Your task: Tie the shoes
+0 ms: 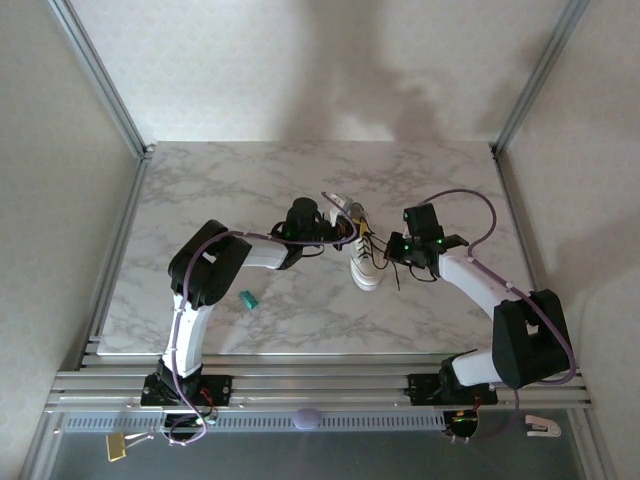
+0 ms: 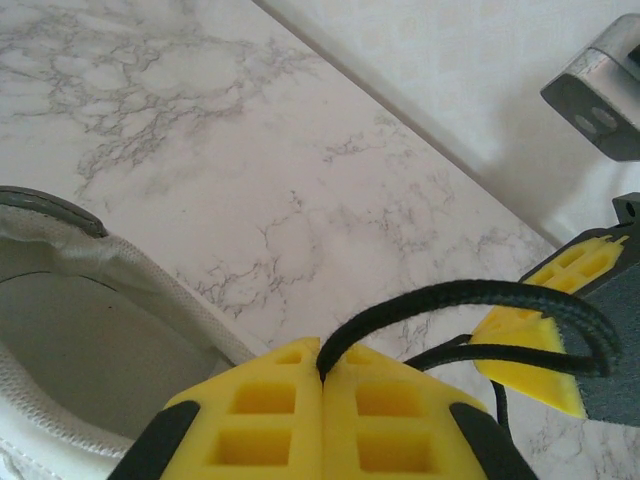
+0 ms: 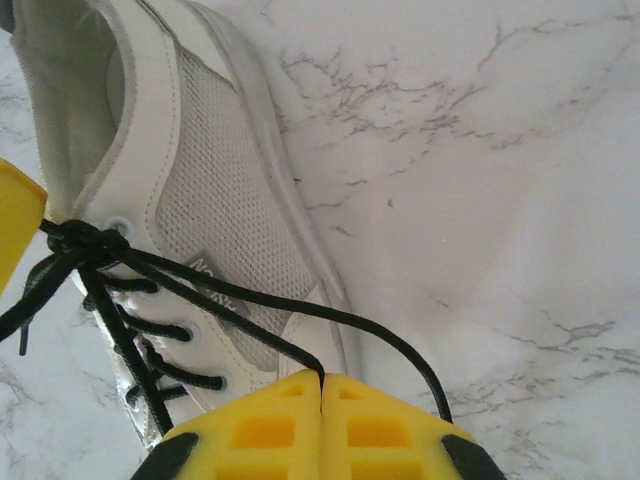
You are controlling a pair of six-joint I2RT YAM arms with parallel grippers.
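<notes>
The white sneaker is lying near the middle of the marble counter, just toward 3 o'clock of its centre, with the heel pointing to about 11 o'clock and the toe to 6 o'clock. Its black laces are spilling off toward 3 o'clock.

The left tool is reaching in from 9 o'clock, beside the heel end. In the left wrist view, the left tool is showing its jaws pressed together, pinching a loop of lace that is arching away toward 3 o'clock. The open collar of the sneaker is sitting at 8 o'clock of the pads.

The right tool is coming in from 3 o'clock of the shoe. In the right wrist view, the right tool is showing its yellow pads closed tight on one strand of lace, which is running taut up to a knot at the top eyelets, at 10 o'clock. The sneaker is resting sole-down on the counter.

A small teal piece is lying at 8 o'clock of the shoe, well apart from it.
</notes>
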